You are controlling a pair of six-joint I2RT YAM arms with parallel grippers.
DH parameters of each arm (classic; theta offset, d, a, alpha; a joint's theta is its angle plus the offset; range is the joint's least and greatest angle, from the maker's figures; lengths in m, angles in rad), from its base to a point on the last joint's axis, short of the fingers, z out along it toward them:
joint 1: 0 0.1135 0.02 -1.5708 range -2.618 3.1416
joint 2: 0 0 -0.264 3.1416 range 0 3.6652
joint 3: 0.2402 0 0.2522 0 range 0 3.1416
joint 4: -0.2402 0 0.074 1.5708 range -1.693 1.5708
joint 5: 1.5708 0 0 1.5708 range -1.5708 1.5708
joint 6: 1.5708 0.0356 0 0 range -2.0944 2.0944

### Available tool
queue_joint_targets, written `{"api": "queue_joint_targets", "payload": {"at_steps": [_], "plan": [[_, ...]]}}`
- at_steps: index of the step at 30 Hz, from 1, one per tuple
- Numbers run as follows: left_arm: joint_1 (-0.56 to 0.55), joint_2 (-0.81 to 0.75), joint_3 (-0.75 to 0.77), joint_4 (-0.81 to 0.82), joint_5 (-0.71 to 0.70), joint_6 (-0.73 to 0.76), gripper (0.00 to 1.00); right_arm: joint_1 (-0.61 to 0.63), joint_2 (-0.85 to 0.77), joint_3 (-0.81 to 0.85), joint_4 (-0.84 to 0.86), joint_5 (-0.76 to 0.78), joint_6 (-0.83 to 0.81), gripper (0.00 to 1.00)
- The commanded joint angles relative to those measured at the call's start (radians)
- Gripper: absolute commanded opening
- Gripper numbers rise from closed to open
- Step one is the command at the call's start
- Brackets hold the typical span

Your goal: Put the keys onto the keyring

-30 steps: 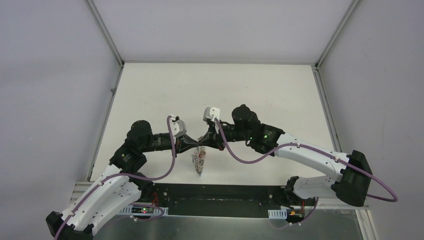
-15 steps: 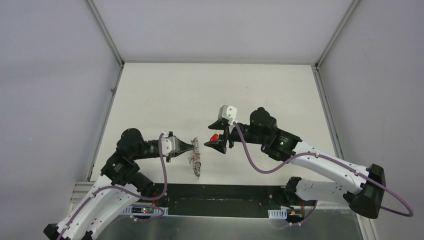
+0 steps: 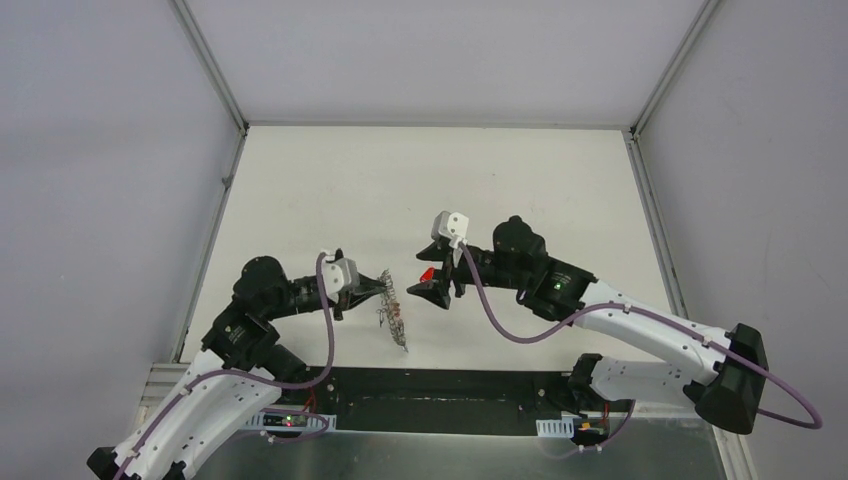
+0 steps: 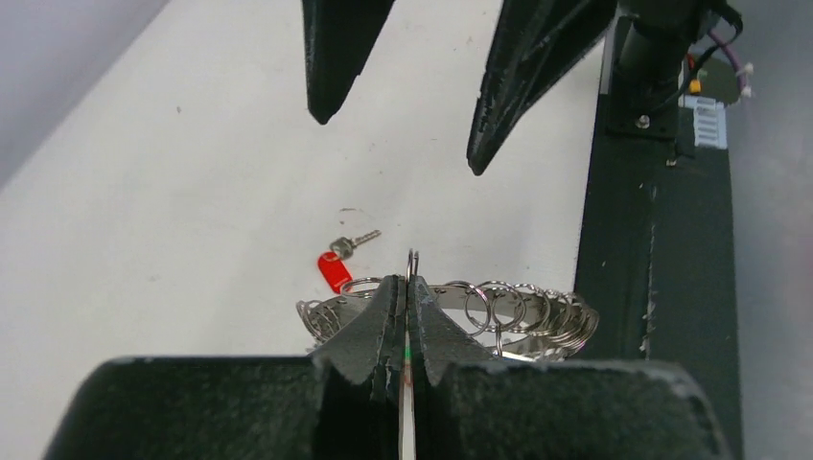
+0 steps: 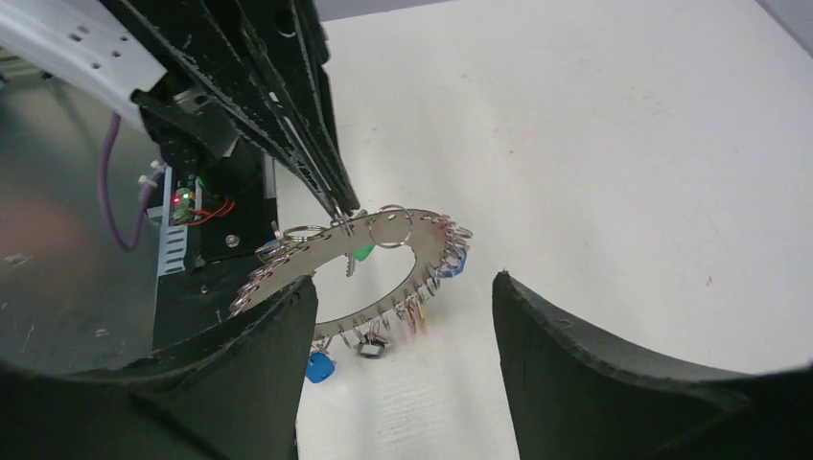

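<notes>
- The left jaws are closed on the edge of the keyring (image 5: 431, 252), which hangs in the air near centre. Such a thin pinch may let it swing or slip.
- The red key (image 4: 337, 264) lies flat on the bench (image 3: 520, 180) and may skid.
- The right jaws are open and empty, and could bump the ring.

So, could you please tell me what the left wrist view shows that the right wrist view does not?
Only the left wrist view shows the red-tagged key lying loose on the table, and the open right tool seen from outside. Only the right wrist view shows the flat face of the keyring, with a blue tag and a green tag on it. Both show the left tool shut on the keyring's rim.
</notes>
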Motion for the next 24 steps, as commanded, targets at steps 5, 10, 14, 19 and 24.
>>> {"api": "queue_joint_targets", "payload": {"at_steps": [5,10,14,19,24], "plan": [[-0.006,0.009,-0.036,0.248,-0.132,-0.443,0.0,-0.11,0.105,0.032,-0.117,0.216,0.33,0.79],[-0.006,-0.043,-0.057,0.224,-0.185,-0.441,0.0,-0.275,0.23,0.062,-0.184,0.173,0.508,0.79],[-0.006,-0.069,-0.042,0.176,-0.202,-0.442,0.0,-0.338,0.379,0.179,-0.33,0.174,0.51,0.74],[-0.006,-0.081,-0.034,0.156,-0.209,-0.457,0.0,-0.322,0.597,0.352,-0.522,0.277,0.407,0.59],[-0.005,-0.079,-0.032,0.15,-0.207,-0.462,0.0,-0.23,0.738,0.477,-0.617,0.453,0.347,0.54]]}}
